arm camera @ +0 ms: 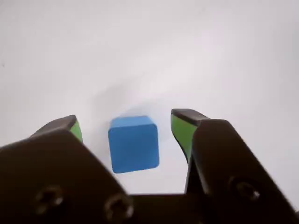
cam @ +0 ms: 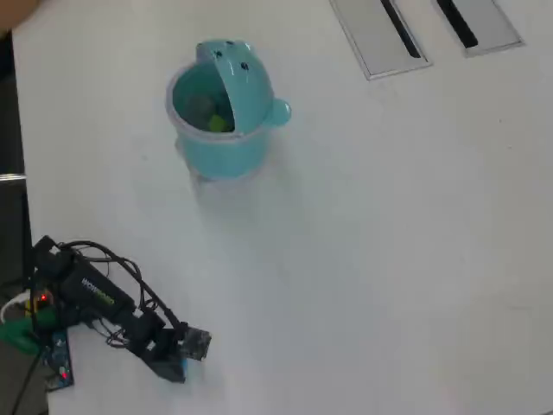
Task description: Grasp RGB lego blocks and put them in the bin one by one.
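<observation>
In the overhead view the arm [cam: 112,316] lies low at about eight o'clock of the picture, reaching from its base at the left edge toward four o'clock. The gripper [cam: 186,367] is at its far end, close to the table. In the wrist view the gripper [arm camera: 126,127] enters from six o'clock; its two black jaws with green inner pads [arm camera: 180,130] stand apart, one at each side of a blue block [arm camera: 134,144], touching neither side.
</observation>
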`<state>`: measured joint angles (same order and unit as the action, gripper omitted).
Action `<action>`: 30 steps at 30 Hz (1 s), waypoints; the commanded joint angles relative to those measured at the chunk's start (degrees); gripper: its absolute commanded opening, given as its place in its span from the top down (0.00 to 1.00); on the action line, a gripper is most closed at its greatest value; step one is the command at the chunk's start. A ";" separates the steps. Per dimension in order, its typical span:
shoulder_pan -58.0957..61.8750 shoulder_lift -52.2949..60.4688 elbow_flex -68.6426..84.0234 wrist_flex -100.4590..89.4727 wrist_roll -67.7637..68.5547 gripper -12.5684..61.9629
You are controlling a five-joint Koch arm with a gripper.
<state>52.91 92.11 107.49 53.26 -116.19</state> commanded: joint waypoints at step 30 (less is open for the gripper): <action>5.27 -2.90 -2.11 -0.97 -4.13 0.36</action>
<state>57.48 88.86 107.49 51.42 -120.32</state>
